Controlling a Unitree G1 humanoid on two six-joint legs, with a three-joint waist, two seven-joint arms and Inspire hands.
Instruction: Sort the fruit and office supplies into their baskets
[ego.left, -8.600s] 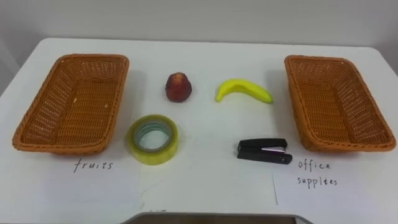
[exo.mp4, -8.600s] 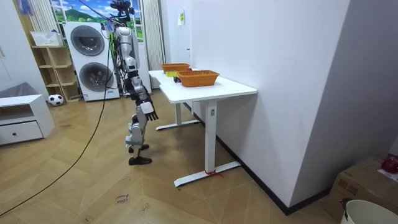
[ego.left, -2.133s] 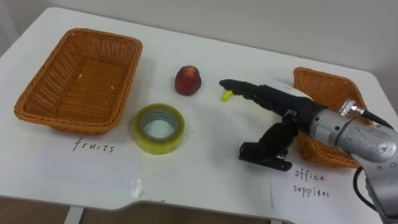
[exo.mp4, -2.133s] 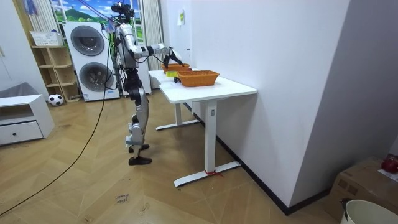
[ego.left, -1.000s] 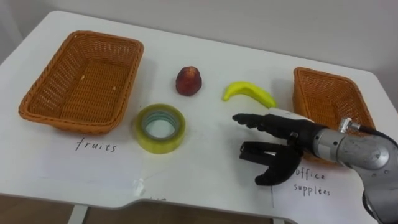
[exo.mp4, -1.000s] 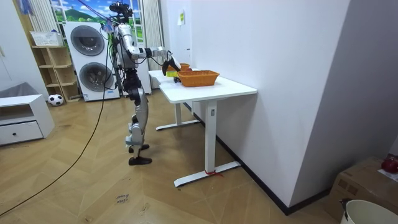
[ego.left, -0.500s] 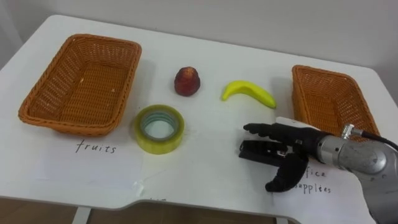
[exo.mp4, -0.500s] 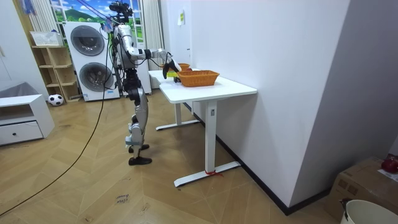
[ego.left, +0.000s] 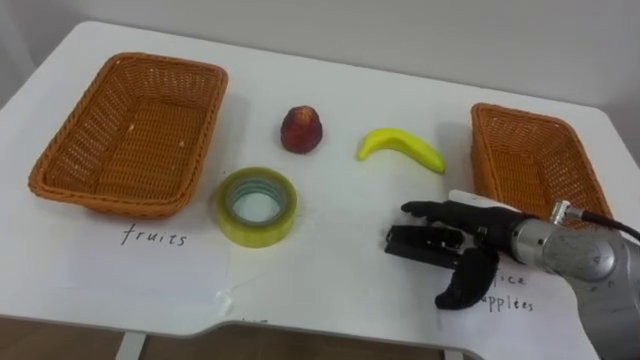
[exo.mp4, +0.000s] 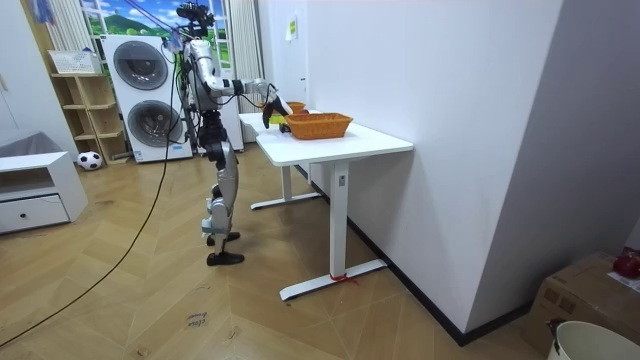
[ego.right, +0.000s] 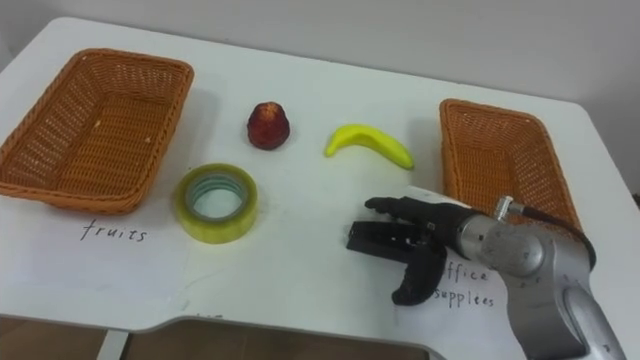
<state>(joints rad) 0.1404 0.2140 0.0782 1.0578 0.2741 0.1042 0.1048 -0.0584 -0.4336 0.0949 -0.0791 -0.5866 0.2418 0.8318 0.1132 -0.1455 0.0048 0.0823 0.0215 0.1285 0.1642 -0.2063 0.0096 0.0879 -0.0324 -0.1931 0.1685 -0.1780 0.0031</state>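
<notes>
Now the right hand (ego.left: 487, 234) is low over the black stapler (ego.left: 410, 243), in the lower right of the frame. Earlier it was higher up, reaching out by the banana (ego.left: 400, 148). It has since come back and down. Its fingers (ego.left: 428, 210) are stretched out straight along the far side of the stapler. Its thumb hangs on the near side, a bit apart. The stapler lies flat on the white table (ego.left: 350, 85) between them, in the same spot as before. So the hand is not clenched and has not grabbed anything yet. I think it is getting ready to close on the stapler, and that is the step going on now. The office supplies basket (ego.left: 525, 160) sits just beside the hand, at the right of the frame. It has nothing in it. The fruits basket (ego.left: 75, 150) at the upper left has nothing in it either. The banana and the red fruit (ego.left: 302, 130) wait in the upper middle. The yellow tape roll (ego.left: 255, 205) is near the fruits basket, left of middle. None of these have moved, so the sorting has only just begun and all four things are still to go. The stapler is low and flat, so the thumb may have to slide in close to the table to pick it up.
</notes>
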